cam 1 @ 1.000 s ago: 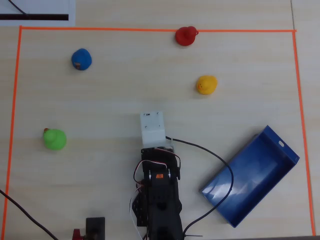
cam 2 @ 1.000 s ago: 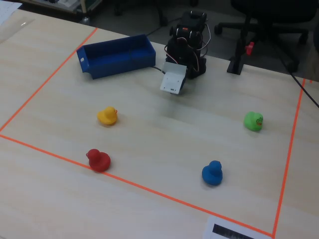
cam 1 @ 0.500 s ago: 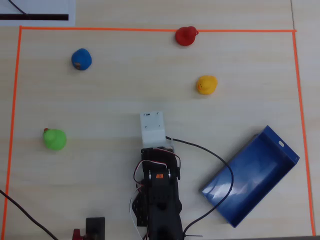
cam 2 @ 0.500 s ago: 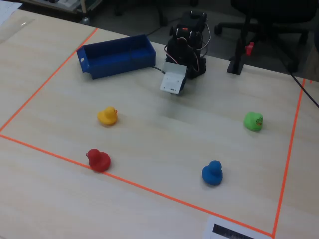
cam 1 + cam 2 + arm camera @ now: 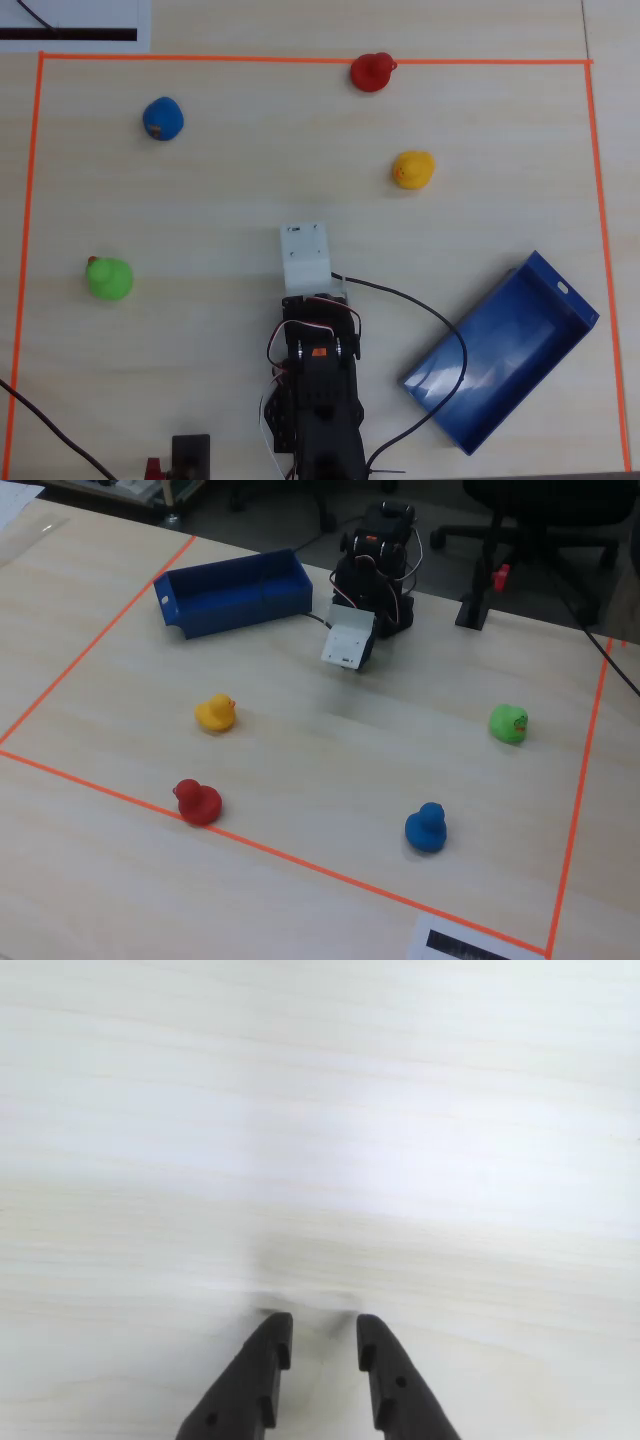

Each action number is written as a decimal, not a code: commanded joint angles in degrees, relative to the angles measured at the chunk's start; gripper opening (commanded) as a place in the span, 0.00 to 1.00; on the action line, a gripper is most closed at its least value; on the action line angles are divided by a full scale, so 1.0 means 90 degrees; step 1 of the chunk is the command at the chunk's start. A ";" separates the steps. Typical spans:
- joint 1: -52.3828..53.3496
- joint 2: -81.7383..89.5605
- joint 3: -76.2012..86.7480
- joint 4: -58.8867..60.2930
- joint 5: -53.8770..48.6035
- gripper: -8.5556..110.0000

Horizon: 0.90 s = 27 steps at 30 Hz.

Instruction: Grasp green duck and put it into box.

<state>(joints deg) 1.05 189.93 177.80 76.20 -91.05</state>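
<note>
The small, rounded, bright green toy duck (image 5: 109, 278) near the table's left edge in the overhead view looks light and smooth, best pinched across its body by the black two-finger gripper (image 5: 325, 1343), slightly parted and empty.

Showed a pale wood table (image 5: 300, 750) edged with orange tape (image 5: 310, 863). Held the arm (image 5: 375, 565) at twelve o'clock, box (image 5: 235, 595) at ten, green duck (image 5: 508, 723) at three, blue duck (image 5: 427, 827) at five, red duck (image 5: 197, 802) at seven on the tape, yellow duck (image 5: 216, 713) at nine.
</note>
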 commanded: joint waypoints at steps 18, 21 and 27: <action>-0.0596 -0.0020 0.0049 -0.2412 0.0361 0.07; -0.0791 -0.0029 0.0020 -0.3037 0.0664 0.07; -0.1436 -0.1143 -0.1328 -0.3496 0.1377 0.07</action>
<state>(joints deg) -8.44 187.73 176.66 46.85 -81.91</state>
